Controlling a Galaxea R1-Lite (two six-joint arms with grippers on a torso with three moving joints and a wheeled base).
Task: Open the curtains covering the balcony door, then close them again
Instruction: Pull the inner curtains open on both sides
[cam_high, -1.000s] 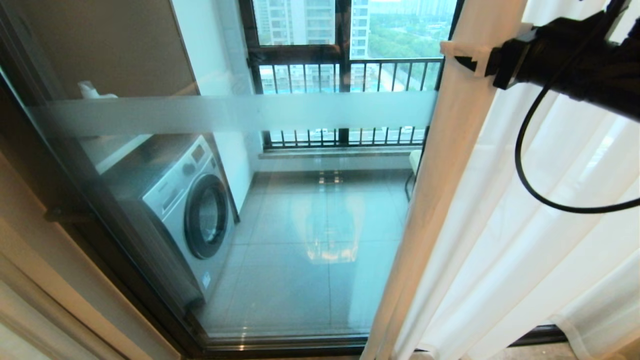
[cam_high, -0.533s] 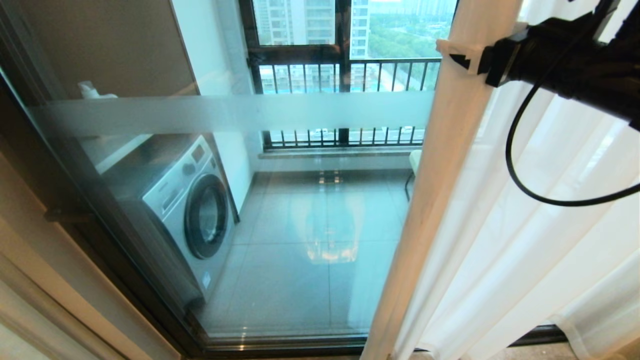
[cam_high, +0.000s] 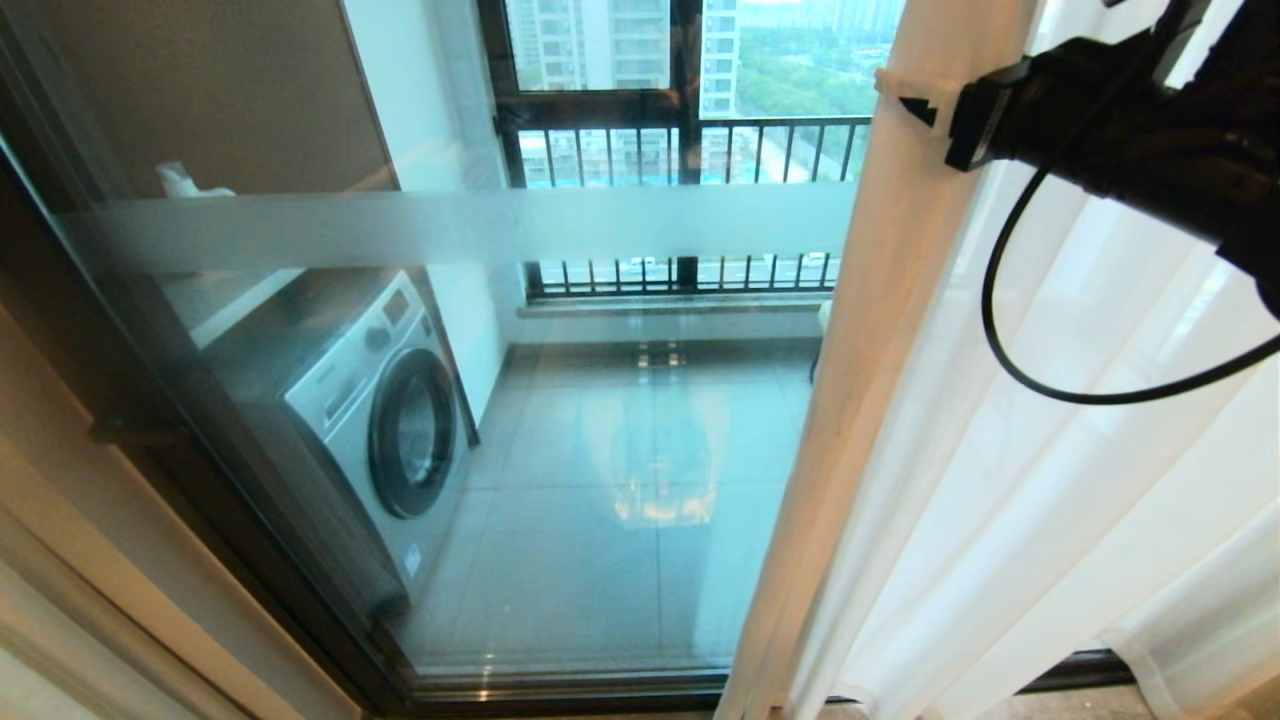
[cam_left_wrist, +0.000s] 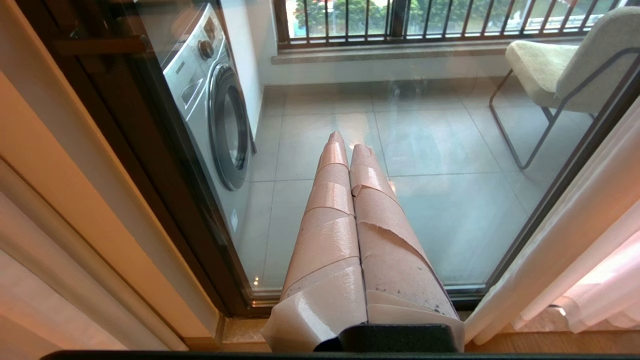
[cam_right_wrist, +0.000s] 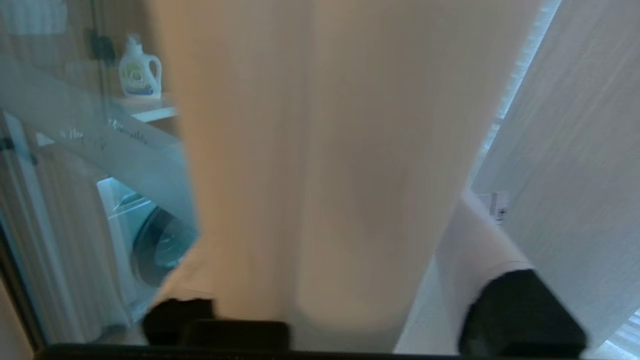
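Observation:
The sheer white curtains (cam_high: 1010, 500) hang gathered at the right, and their folded leading edge (cam_high: 860, 350) falls over the right side of the balcony door (cam_high: 600, 450), whose glass carries a frosted band (cam_high: 450, 225). High at that edge is my right gripper (cam_high: 905, 95), open, its jaws standing wide apart around the fold. In the right wrist view the fold (cam_right_wrist: 320, 175) fills the space between them, and part of each finger (cam_right_wrist: 475, 235) shows. My left gripper (cam_left_wrist: 346, 142) is shut on nothing, parked low in front of the glass.
Behind the glass stand a washing machine (cam_high: 385, 400), a black-barred railing window (cam_high: 690, 140) and a chair (cam_left_wrist: 550, 65). A detergent bottle (cam_right_wrist: 140, 70) sits on a shelf. The dark door frame (cam_high: 250, 480) and a beige wall (cam_high: 80, 560) lie at the left. A black cable (cam_high: 1000, 330) loops under my right arm.
My right arm has moved a little to the left at the curtain's edge, and the fold's upper part has shifted left with it. The left arm has not moved.

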